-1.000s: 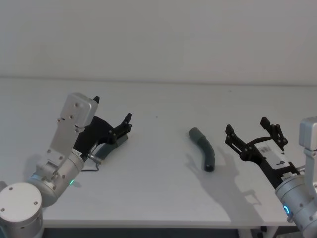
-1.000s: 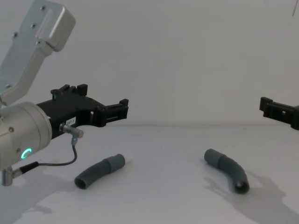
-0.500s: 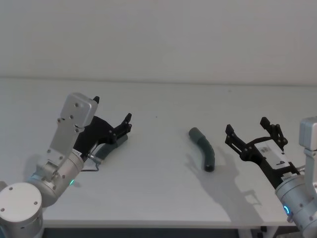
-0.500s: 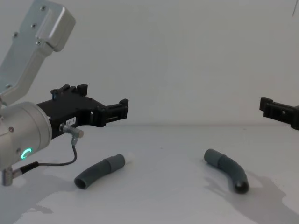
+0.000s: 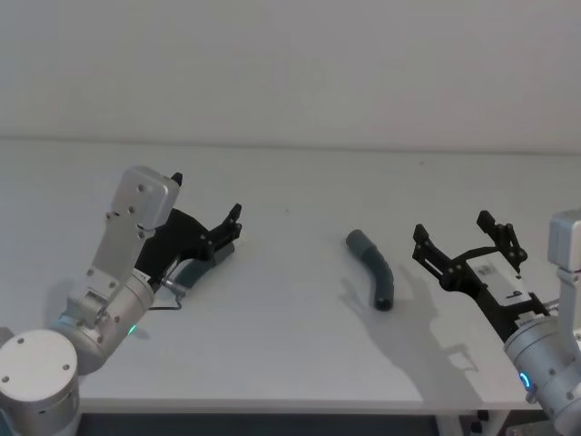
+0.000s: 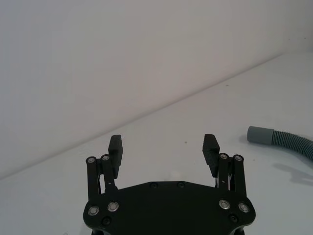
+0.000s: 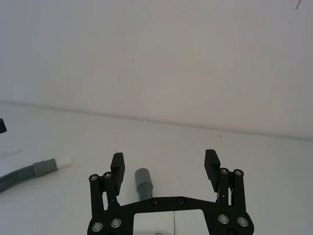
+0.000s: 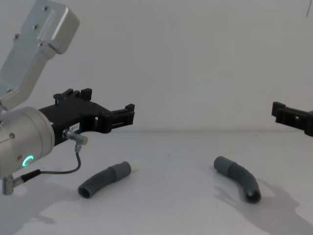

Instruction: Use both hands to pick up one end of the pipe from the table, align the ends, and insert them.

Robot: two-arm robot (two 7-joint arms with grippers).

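On the white table, head view: the left gripper hovers over the left side with its fingers spread wide and nothing held. The right gripper is at the right, also spread wide and empty. The collared pipe piece lies flat between them, nearer the right gripper and untouched, with its collar end pointing away from the robot.

Left wrist view: fingers wide apart with nothing between them. The collared piece lies on the table well off to one side, and its ribbed body runs out of frame.

Right wrist view: jaws wide apart. The collared piece lies ahead of them, collar at its far end, clear of the pads. The white-tipped pipe piece lies farther off, white tip toward the collared piece.

Chest view: both pieces lie flat and well apart. The white-tipped piece is on the left, below the left gripper, which is raised off the table and not touching it. The collared piece is right of centre. The right gripper pokes in at the right edge, above the table.
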